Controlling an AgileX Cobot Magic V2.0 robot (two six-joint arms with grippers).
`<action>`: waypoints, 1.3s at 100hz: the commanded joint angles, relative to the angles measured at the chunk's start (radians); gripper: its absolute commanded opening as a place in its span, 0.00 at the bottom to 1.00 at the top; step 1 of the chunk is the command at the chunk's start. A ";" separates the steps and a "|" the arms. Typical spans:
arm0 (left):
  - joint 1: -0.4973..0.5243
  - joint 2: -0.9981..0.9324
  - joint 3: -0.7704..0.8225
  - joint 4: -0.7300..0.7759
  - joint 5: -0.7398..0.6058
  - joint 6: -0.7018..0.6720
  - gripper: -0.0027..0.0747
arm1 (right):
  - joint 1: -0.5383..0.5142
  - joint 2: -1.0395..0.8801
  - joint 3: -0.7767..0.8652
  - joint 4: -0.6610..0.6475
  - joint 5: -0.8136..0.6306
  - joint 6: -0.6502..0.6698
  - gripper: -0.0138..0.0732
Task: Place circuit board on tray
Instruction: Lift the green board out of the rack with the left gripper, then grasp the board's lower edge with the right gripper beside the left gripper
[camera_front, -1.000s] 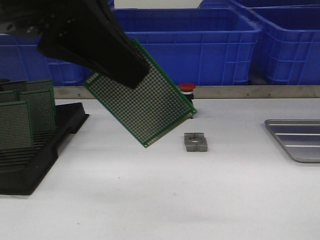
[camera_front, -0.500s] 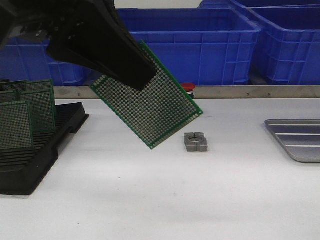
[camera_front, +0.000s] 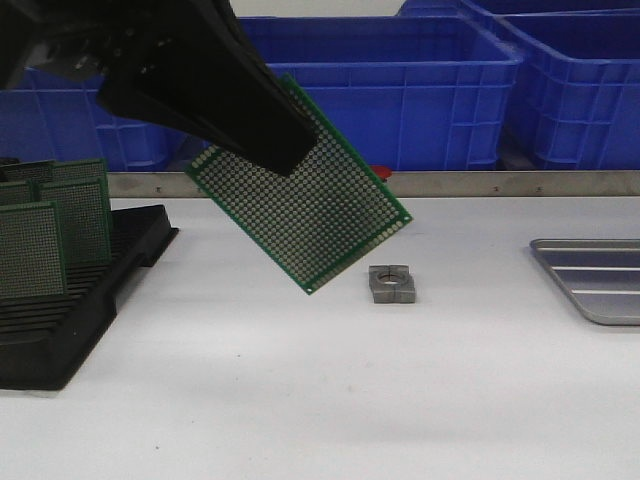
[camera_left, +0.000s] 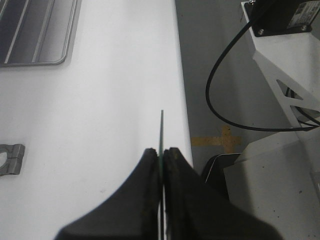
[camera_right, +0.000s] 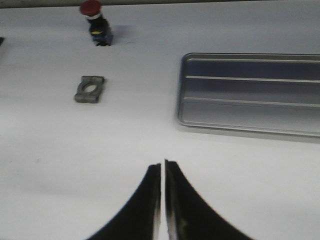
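Roughly midway, at a guess: lifted clear of the black slotted rack (camera_front: 60, 300), not yet delivered. Left gripper (camera_front: 275, 150) raised over the table, pointing down and to the right, clamped on the green perforated circuit board (camera_front: 300, 215), which hangs tilted beneath the fingertips. Well right of those fingers, empty ribbed metal tray (camera_front: 590, 280). Right gripper (camera_right: 163, 167) empty and just starting to open, tray just ahead.

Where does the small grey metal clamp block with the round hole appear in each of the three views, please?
Front view: the small grey metal clamp block lies on the white table, centre, just below-right of the held green perforated circuit board.
Left wrist view: cut off at the left edge.
Right wrist view: upper left.
Shared landmark: the flat silver-grey ribbed metal tray.
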 joint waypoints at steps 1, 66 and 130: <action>-0.008 -0.028 -0.034 -0.068 0.003 -0.006 0.01 | 0.072 0.040 -0.058 0.026 -0.091 -0.051 0.47; -0.008 -0.028 -0.034 -0.070 0.003 -0.006 0.01 | 0.615 0.477 -0.215 0.205 -0.258 -0.482 0.68; -0.008 -0.028 -0.034 -0.072 -0.005 -0.006 0.01 | 0.701 0.672 -0.285 0.213 -0.375 -0.483 0.06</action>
